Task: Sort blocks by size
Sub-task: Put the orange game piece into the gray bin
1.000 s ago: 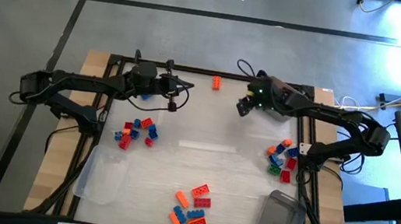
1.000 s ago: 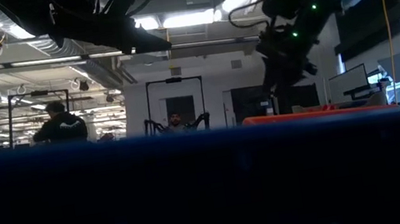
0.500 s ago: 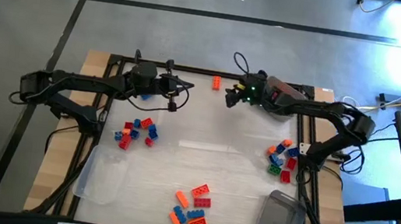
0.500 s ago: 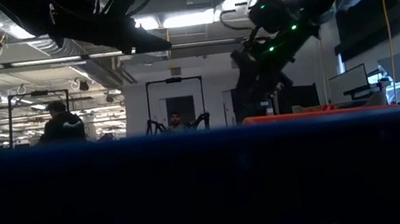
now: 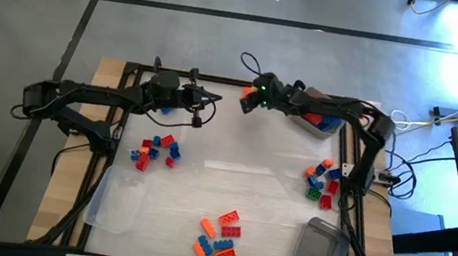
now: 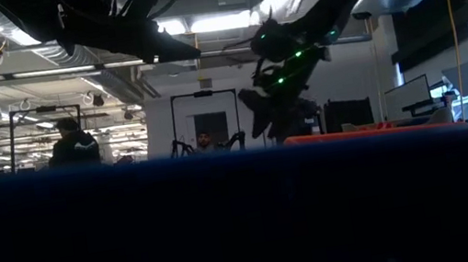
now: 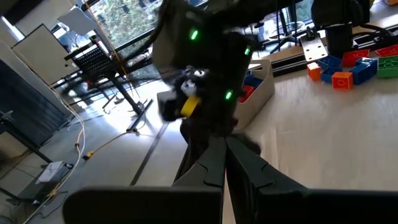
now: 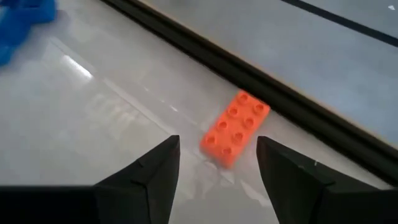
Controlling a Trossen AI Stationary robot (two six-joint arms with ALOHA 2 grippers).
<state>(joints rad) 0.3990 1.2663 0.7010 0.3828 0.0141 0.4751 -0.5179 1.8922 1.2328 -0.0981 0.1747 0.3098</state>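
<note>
An orange two-by-four block [image 8: 235,129] lies flat on the table, studs up, close to the far edge rail. My right gripper [image 8: 217,142] [image 5: 247,104] hovers open just above and short of it, one finger toward each side, touching nothing. My left gripper [image 5: 213,100] [image 7: 225,163] hangs shut and empty above the far left of the table. Loose blocks lie in three heaps: left [image 5: 157,150], right [image 5: 322,179] and near [image 5: 220,239].
A tub [image 5: 319,123] with blue and red blocks stands at the far right. One clear tub [image 5: 319,253] sits near right and another [image 5: 115,202] near left. Blue blocks [image 5: 164,108] lie below my left arm. The black frame rail [image 8: 298,102] runs just beyond the orange block.
My right gripper has swung along the far edge toward the table's left and come down, arriving over the orange block. It has stayed open. The blocks lie as before.
</note>
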